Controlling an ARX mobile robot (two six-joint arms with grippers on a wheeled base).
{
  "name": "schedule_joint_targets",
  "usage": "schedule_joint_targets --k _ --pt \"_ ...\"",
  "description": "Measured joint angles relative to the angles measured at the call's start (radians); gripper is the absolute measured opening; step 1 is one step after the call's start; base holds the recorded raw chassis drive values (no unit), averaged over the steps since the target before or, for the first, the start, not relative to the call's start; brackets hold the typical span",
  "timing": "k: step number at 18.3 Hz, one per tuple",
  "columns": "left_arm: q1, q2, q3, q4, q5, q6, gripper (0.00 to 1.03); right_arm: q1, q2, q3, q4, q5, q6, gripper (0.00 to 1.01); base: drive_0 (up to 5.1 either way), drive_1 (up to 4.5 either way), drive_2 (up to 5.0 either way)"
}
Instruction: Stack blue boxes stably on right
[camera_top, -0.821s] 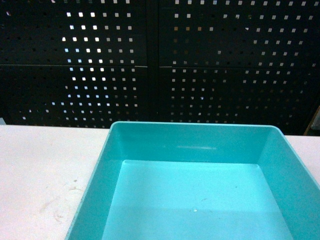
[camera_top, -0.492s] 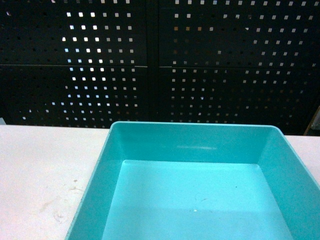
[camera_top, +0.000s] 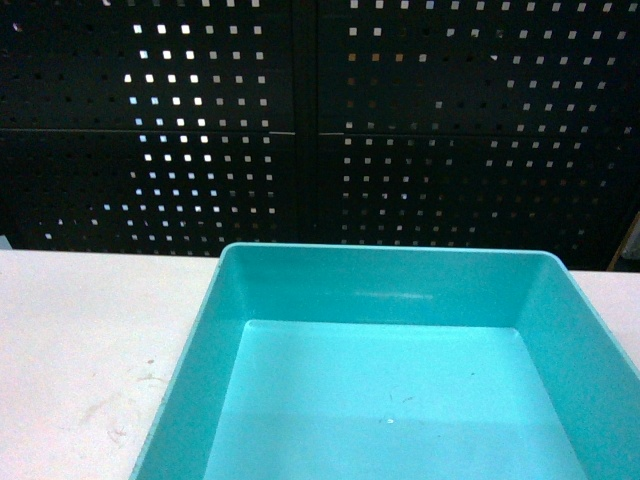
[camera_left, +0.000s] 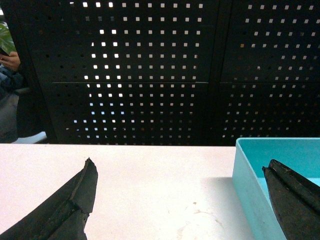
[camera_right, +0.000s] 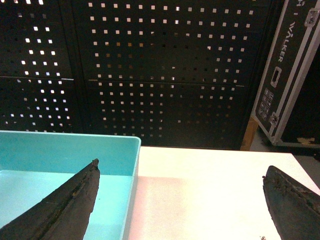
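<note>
Sitting on a white table (camera_top: 80, 340), a light turquoise tub (camera_top: 400, 285) fills the lower middle and right of the head view, its walls smooth and tapered, its rim rounded, its pale floor bare but for a few faint specks. One tub can be counted; whether another is nested beneath it cannot be told, since its near edge is cut off by the bottom of the frame and its right wall runs out of the frame. Neither arm appears in the head view. From the left wrist camera the left gripper (camera_left: 185, 200) is spread wide, one dark finger (camera_left: 70, 210) over the bare tabletop and the other over the tub's near left corner, nothing between them. From the right wrist camera the right gripper (camera_right: 182, 200) is likewise released, one finger (camera_right: 65, 210) over the tub's interior and the other over the table to its right. Behind the table stand black perforated panels (camera_top: 320, 120); a black flight case (camera_right: 290, 75) leans at the far right, and a person's hand (camera_left: 9, 61) shows at the left edge, mostly cut off.
</note>
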Motion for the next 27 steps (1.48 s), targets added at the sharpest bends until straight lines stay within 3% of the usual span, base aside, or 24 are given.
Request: schedule_joint_targets --k 14,15,16,18,20,21,24,27 --pt "0.0 0.0 0.0 0.0 0.0 0.0 0.98 -0.002 0.0 0.0 0.003 -0.003 0.0 0.98 0.0 0.0 0.0" --pt "-0.025 0.002 0.0 -0.017 -0.026 -0.005 0.98 -0.03 0.013 -0.001 0.047 -0.057 0.0 0.98 0.0 0.0 0.0" --pt "-0.057 0.016 0.0 -0.004 -0.034 -0.013 0.98 -0.038 0.048 -0.002 0.082 -0.069 0.0 0.98 0.0 0.0 0.0" --pt "-0.077 0.149 0.0 0.121 -0.027 -0.027 0.98 0.009 0.206 0.0 0.237 -0.071 -0.001 0.98 0.0 0.0 0.0" --pt "-0.061 0.471 0.054 0.339 0.034 -0.028 0.98 0.067 0.485 0.04 0.449 -0.072 -0.013 0.98 0.0 0.0 0.0" --pt "-0.061 0.562 0.104 0.377 0.062 -0.029 0.98 0.081 0.562 0.073 0.505 -0.073 -0.021 0.98 0.0 0.0 0.0" --pt "-0.061 0.864 0.312 0.373 0.108 -0.027 0.98 0.135 0.849 0.217 0.653 -0.099 -0.086 0.98 0.0 0.0 0.0" --pt "-0.084 1.122 0.509 0.294 0.103 -0.02 0.98 0.139 1.118 0.338 0.63 -0.106 -0.13 0.98 0.0 0.0 0.0"
